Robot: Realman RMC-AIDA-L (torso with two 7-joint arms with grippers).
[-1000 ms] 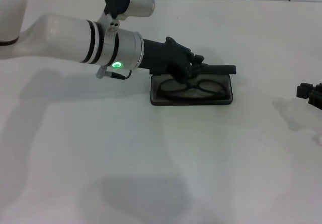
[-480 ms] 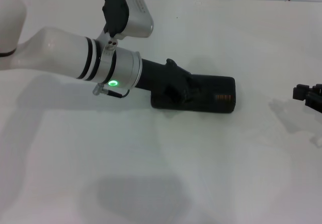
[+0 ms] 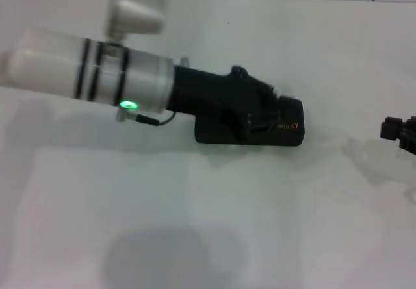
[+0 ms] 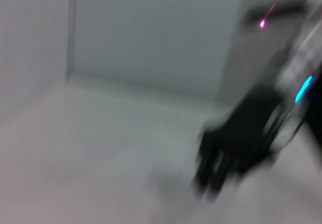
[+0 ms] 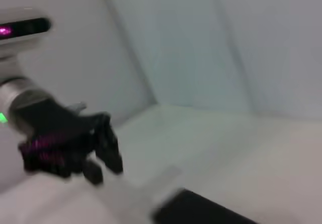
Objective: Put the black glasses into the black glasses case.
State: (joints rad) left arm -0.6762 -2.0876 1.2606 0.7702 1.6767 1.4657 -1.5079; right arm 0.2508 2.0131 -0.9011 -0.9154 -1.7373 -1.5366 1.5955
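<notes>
The black glasses case (image 3: 290,130) lies with its lid down in the middle of the white table (image 3: 208,224); an orange mark shows on the lid. The black glasses are hidden from view. My left gripper (image 3: 260,110) reaches in from the left and is moving high over the lid's left and middle part. The right wrist view shows that same left gripper (image 5: 98,153) above a corner of the black glasses case (image 5: 201,211). My right gripper (image 3: 400,130) is moving at the table's right edge, far from the case.
The white table stretches bare around the case, with a wall line along the back. The left arm's white and silver forearm (image 3: 97,75) crosses the left half of the head view. In the left wrist view a dark gripper (image 4: 236,148) shows farther off.
The case lid, open with the glasses lying inside a second ago, has come down and covers them. My left gripper has moved right across the lid. The right arm has hardly moved.
</notes>
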